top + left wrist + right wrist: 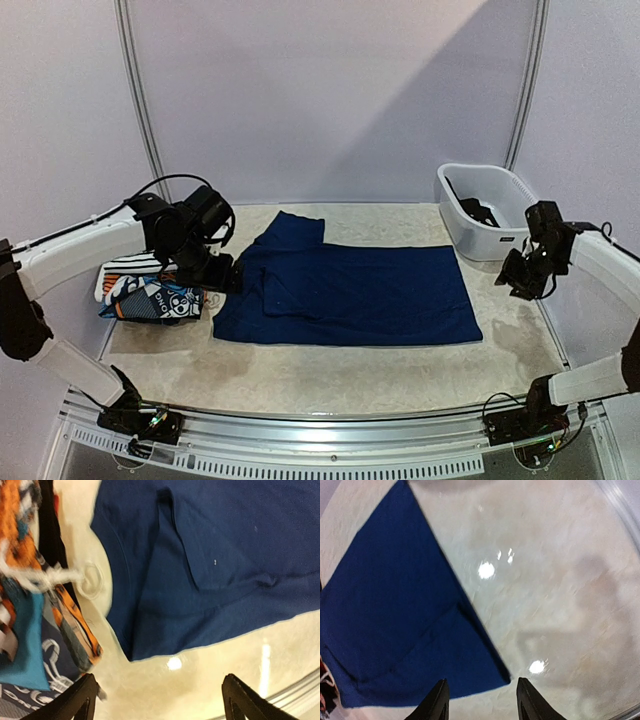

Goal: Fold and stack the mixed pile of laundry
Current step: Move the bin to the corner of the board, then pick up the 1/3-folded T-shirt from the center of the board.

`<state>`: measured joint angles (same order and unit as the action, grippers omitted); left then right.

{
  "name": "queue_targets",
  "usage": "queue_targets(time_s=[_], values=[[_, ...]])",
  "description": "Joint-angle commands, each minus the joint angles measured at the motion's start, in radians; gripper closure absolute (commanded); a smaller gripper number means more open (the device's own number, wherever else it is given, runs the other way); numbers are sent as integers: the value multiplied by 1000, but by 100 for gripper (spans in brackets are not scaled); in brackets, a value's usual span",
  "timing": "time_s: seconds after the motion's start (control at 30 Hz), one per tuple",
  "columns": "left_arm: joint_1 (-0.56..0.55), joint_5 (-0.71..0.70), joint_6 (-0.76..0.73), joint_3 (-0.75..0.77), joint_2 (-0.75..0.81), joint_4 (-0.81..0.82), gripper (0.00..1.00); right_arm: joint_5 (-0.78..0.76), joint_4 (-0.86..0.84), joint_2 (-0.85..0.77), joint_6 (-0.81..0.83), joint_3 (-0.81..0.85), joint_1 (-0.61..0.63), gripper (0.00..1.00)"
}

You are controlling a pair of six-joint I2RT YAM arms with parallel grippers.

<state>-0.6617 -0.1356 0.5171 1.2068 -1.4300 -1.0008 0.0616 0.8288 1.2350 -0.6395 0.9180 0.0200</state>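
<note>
The navy blue garment lies spread flat on the pale, glossy bench, between the two hands, with lavender walls behind. The left hand hovers just off its folded corner, fingers wide apart and holding nothing. The cartoon-print garment sits close beside that hand, on what seems a striped piece. The right hand hangs near the other end, part open and empty, with the white tub beyond it. A strip of bench shows between the near hem and the front rail.
</note>
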Motion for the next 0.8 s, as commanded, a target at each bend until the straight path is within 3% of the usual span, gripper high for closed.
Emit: queue_targets(time_s=[0.0, 0.17, 0.3, 0.57, 0.77], values=[[-36, 104, 33, -105, 71, 42, 15, 174, 40, -106, -145, -165, 95, 53], [-55, 128, 67, -201, 93, 80, 20, 248, -25, -202, -237, -315, 124, 47], [-58, 174, 105, -260, 104, 137, 21, 250, -97, -166, -248, -369, 124, 42], [-58, 192, 157, -314, 118, 194, 24, 162, -230, -16, -290, -370, 121, 43], [-58, 183, 178, -339, 126, 200, 27, 139, -303, 69, -290, -384, 77, 51]])
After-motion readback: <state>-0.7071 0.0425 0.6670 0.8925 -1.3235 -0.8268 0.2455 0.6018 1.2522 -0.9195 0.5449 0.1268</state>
